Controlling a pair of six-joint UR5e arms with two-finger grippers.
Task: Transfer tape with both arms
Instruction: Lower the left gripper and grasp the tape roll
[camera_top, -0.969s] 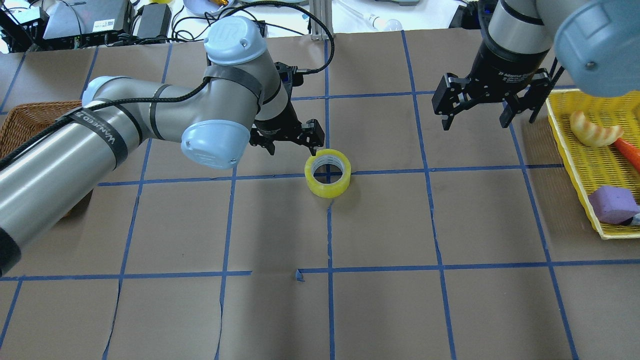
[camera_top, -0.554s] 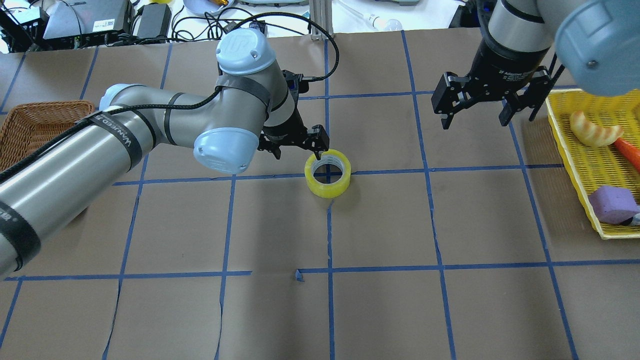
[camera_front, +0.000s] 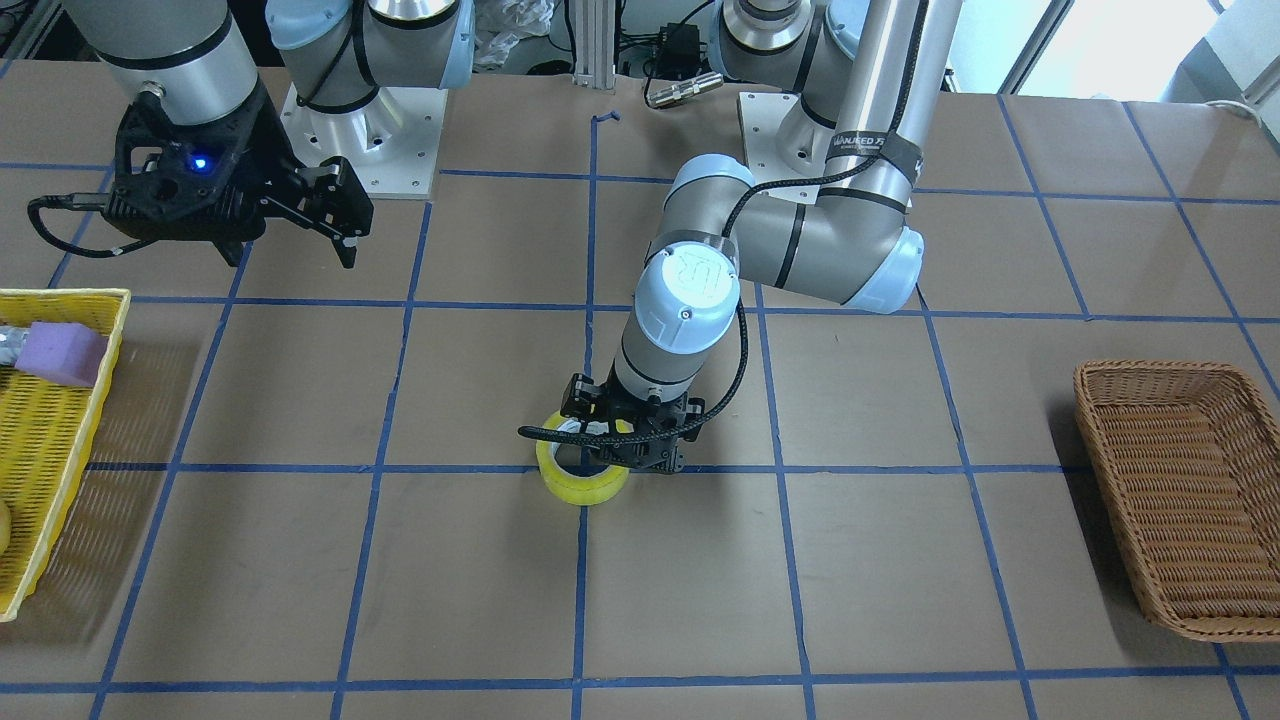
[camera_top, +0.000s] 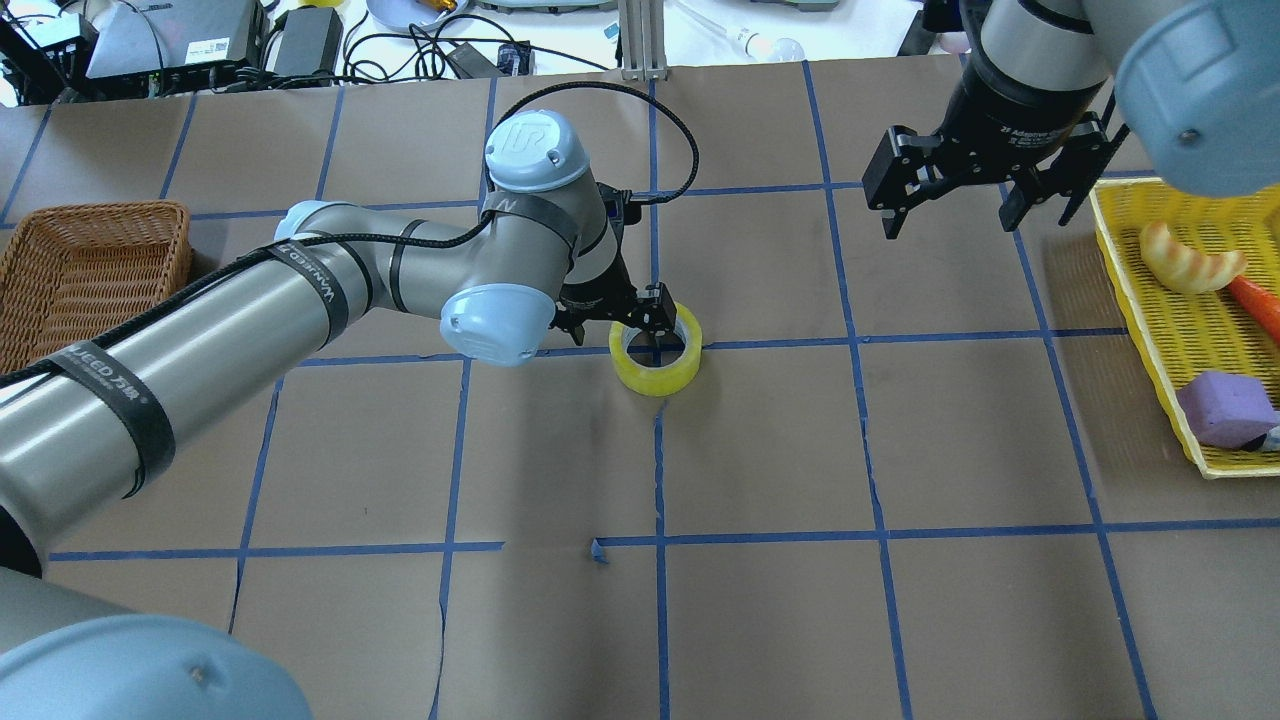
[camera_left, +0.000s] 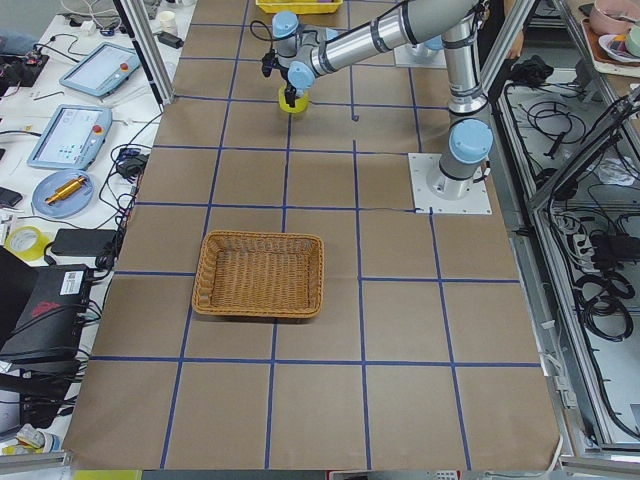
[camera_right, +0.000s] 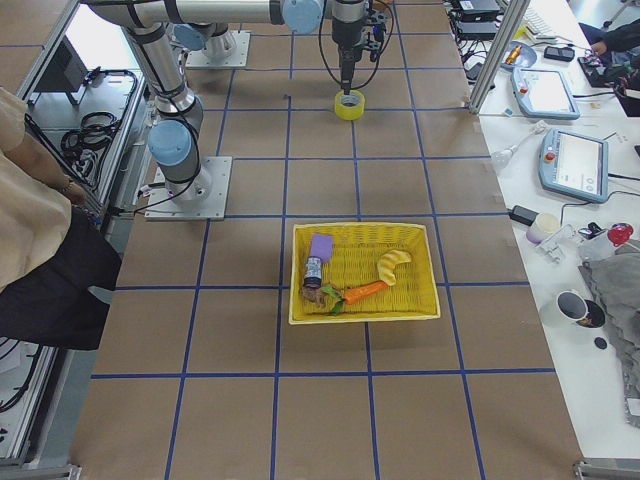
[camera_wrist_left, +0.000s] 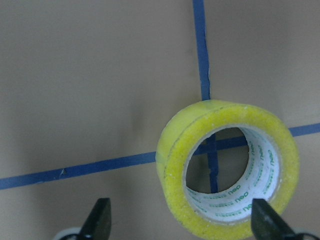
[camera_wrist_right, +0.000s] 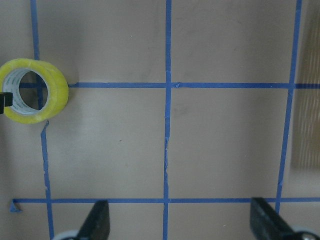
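The yellow tape roll (camera_top: 655, 372) lies flat on a blue grid crossing at the table's middle, with its white core showing. It also shows in the front view (camera_front: 583, 485), the left wrist view (camera_wrist_left: 175, 165) and the right wrist view (camera_wrist_right: 55, 90). My left gripper (camera_top: 612, 322) is open and low at the roll. One finger (camera_top: 660, 312) is over the ring's far side, the other outside it toward the left. In the left wrist view (camera_wrist_left: 182, 225) the roll's left wall lies between the fingers. My right gripper (camera_top: 945, 210) is open and empty, raised at the far right.
A brown wicker basket (camera_top: 90, 260) stands at the left edge. A yellow mesh tray (camera_top: 1180, 330) at the right edge holds a purple sponge (camera_top: 1225, 408), a bread piece and a carrot. A person stands at the left edge of the exterior right view (camera_right: 40, 250).
My left arm has swung right and lower, bringing its open gripper from beside the roll to over its far-left rim. My right gripper has shifted slightly away. The roll has not moved.
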